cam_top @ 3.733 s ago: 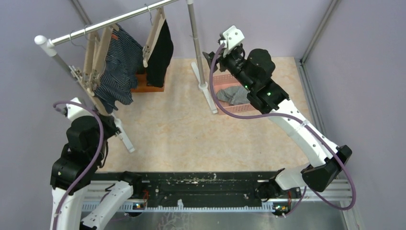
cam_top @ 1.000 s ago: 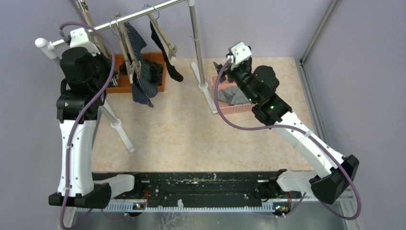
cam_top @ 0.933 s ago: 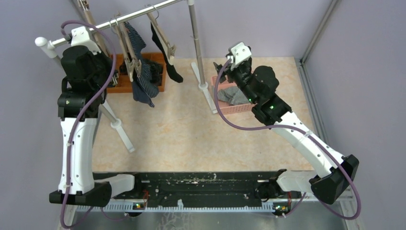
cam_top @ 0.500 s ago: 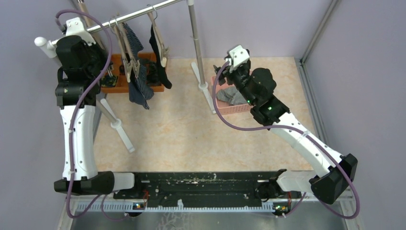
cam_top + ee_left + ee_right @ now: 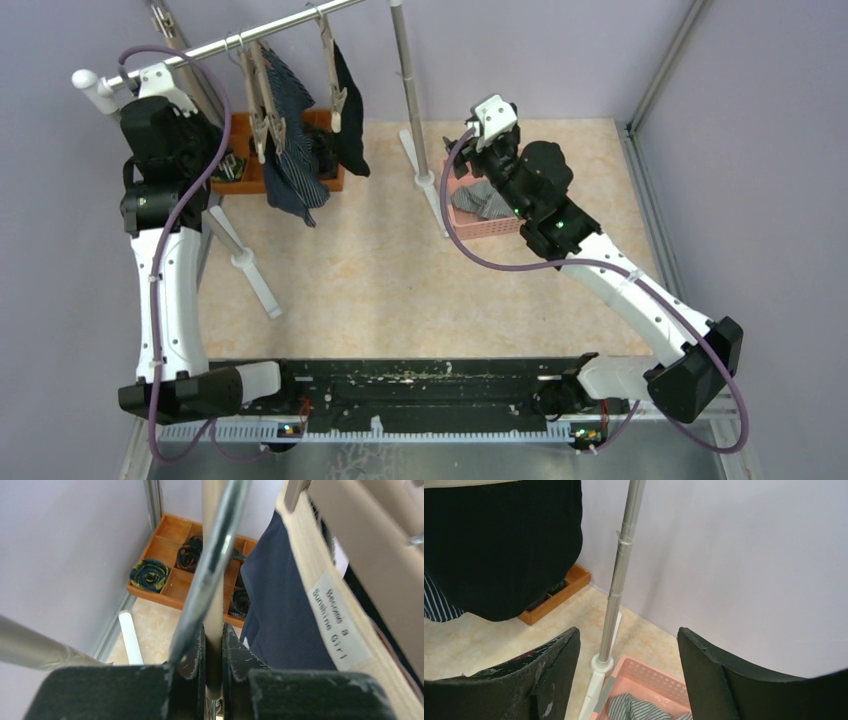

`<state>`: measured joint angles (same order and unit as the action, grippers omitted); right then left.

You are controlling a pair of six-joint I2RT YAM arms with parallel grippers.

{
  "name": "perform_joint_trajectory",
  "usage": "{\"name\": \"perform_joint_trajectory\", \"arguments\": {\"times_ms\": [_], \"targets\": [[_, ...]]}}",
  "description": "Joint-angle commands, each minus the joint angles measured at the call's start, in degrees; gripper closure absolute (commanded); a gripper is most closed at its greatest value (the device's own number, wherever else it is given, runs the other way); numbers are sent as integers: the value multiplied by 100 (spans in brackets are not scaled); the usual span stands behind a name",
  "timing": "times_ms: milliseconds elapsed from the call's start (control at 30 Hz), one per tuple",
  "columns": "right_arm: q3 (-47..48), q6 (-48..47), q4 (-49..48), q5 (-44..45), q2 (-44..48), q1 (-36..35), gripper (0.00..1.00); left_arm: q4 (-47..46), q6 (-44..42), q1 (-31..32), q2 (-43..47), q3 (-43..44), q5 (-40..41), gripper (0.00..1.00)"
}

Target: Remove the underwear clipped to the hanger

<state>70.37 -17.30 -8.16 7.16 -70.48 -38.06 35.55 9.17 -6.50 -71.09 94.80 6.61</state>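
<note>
Two pieces of underwear hang from wooden clip hangers (image 5: 265, 100) on the metal rail (image 5: 220, 40). One is navy-striped (image 5: 290, 170) and one is black (image 5: 350, 130). In the left wrist view the navy cloth (image 5: 285, 605) carries a wide beige waistband (image 5: 325, 595). My left gripper (image 5: 213, 630) is shut on a beige hanger bar (image 5: 214, 580) at the rail's left end. My right gripper (image 5: 628, 635) stands open and holds nothing above a pink basket (image 5: 659, 677), in which grey striped underwear (image 5: 480, 200) lies. The black underwear (image 5: 504, 545) hangs to its left.
An orange wooden tray (image 5: 240, 170) of rolled socks (image 5: 150, 575) sits under the rack. The rack's right post (image 5: 405, 80) stands beside the pink basket (image 5: 490, 225). A white rack foot (image 5: 245, 270) reaches across the floor. Purple walls close in at the back and on both sides.
My left arm has risen from low by the rack's foot to the rail's left end. Over the last second the hangers and underwear have swung. The right arm has come down a little.
</note>
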Motion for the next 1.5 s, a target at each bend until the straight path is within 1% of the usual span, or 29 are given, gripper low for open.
{"name": "perform_joint_trajectory", "arguments": {"times_ms": [0,267,467,667,933,1067,1167,1300,1467], "targets": [[107,87,-338,-117,-10,18,28,-385,159,-144,16,-433,-411,100],[162,101,-304,-109,-118,18,28,-519,232,-227,24,-618,-538,100],[212,115,-300,-123,-217,17,28,-576,217,-221,190,-716,-405,100],[231,161,-307,-177,-247,18,28,-646,167,-225,426,-1020,-311,100],[182,217,-311,-238,-226,15,28,-634,147,-231,515,-1291,-508,100],[161,221,-285,-220,-197,18,29,-740,217,-235,595,-1410,-784,100],[142,213,-231,-167,-171,18,29,-768,234,-231,639,-1270,-961,100],[19,152,-186,13,-43,13,29,-669,140,-233,703,-995,-879,100],[-320,-10,-275,484,158,16,28,-206,75,-229,553,-499,-850,100]]}}
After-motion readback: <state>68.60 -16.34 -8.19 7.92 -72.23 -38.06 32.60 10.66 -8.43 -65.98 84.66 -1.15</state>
